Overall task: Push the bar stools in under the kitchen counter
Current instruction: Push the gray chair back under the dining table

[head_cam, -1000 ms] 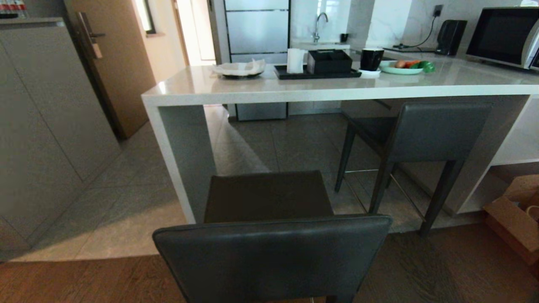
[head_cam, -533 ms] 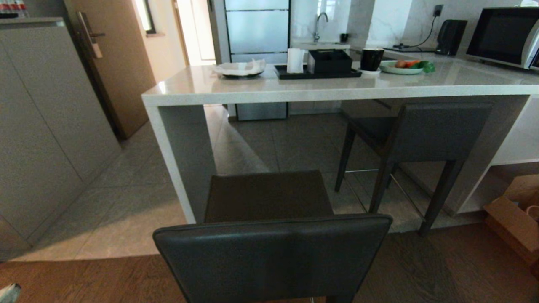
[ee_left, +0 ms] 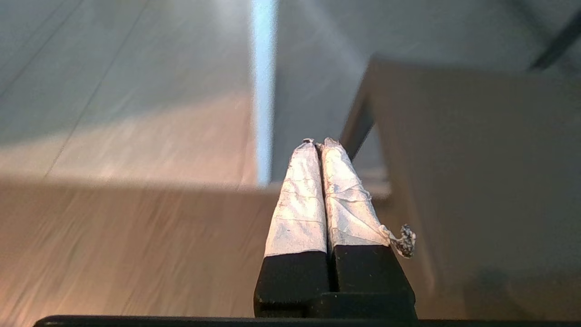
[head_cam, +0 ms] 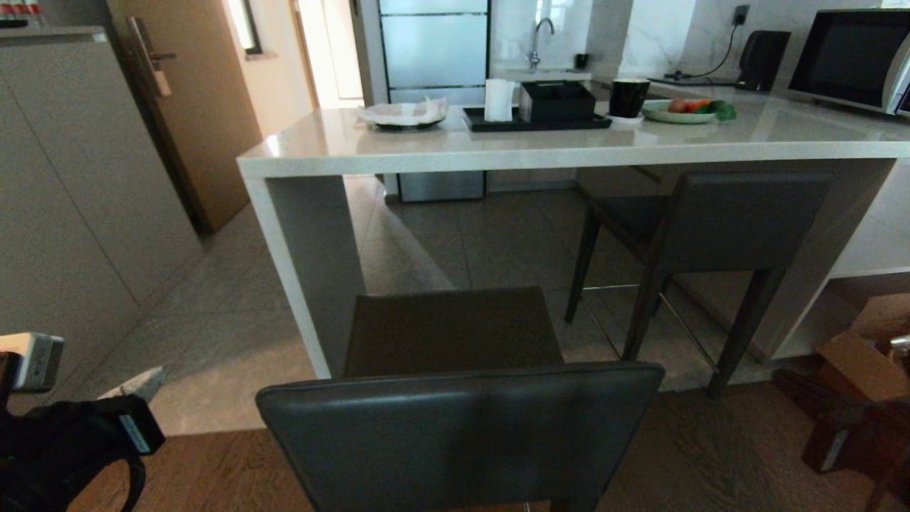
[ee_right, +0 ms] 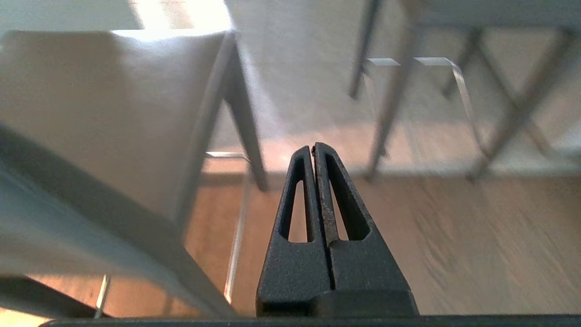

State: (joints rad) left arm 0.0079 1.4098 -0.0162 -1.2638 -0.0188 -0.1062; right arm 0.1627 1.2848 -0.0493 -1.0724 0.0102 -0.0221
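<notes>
Two bar stools stand at the kitchen counter (head_cam: pixel 569 146). The near bar stool (head_cam: pixel 462 427) is pulled out, its backrest towards me and its seat just short of the counter's edge. The far bar stool (head_cam: pixel 718 220) at the right sits partly under the counter. My left gripper (head_cam: pixel 138 384) hangs low, to the left of the near stool, shut and empty (ee_left: pixel 317 141). The right arm (head_cam: pixel 846 427) is a dark shape low at the right. My right gripper (ee_right: pixel 313 147) is shut on nothing, the near stool's leg (ee_right: pixel 245 136) beside it.
A grey cabinet (head_cam: pixel 71 213) and a brown door (head_cam: pixel 199 107) stand at the left. A cardboard box (head_cam: pixel 867 363) lies on the floor at the right. The counter holds a black tray (head_cam: pixel 537 122), a mug (head_cam: pixel 628 98), a plate (head_cam: pixel 679 114) and a microwave (head_cam: pixel 849 60).
Both arms have come up into the head view, the left at the lower left corner, the right at the lower right. Neither stool has moved.
</notes>
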